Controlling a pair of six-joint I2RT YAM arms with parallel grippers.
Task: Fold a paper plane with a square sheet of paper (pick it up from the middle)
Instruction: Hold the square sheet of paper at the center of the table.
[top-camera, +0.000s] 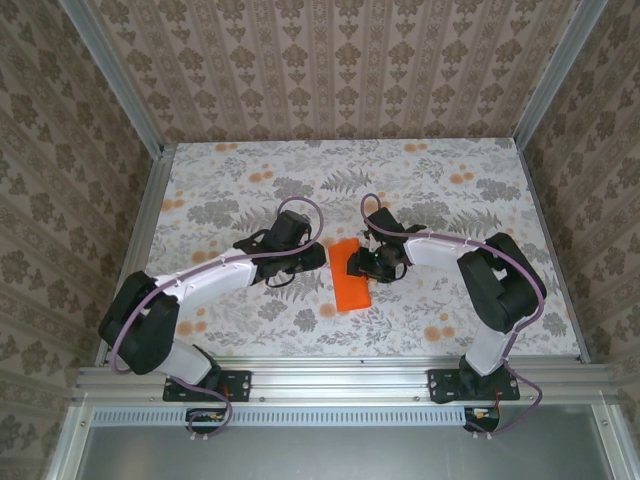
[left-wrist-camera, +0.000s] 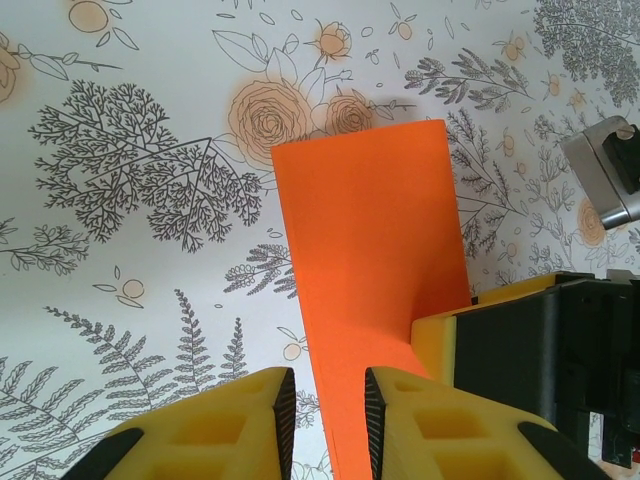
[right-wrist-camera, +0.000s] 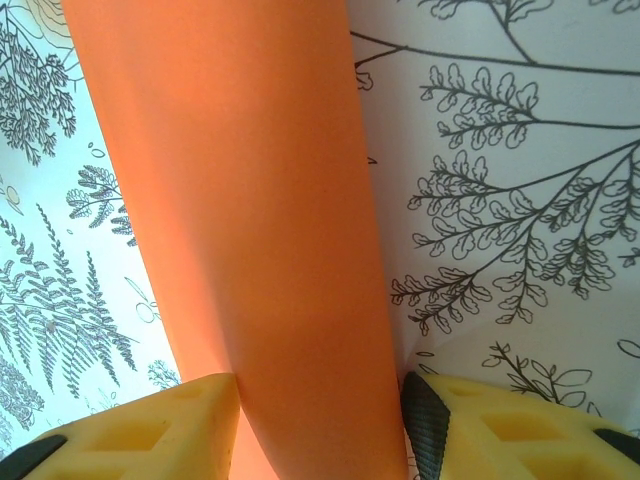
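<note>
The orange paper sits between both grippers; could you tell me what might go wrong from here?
The orange paper fills the gap between the right gripper's jaws; squeezing could buckle it rather than crease it. Only its edge lies between the left gripper's jaws, so closing may miss or drag it askew.

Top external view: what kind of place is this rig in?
Probably a lab test cell dressed as a home, not a real room: aluminium extrusion frame, wallpapered panels on three sides, floral tabletop with the left arm and right arm bolted at its near edge.
</note>
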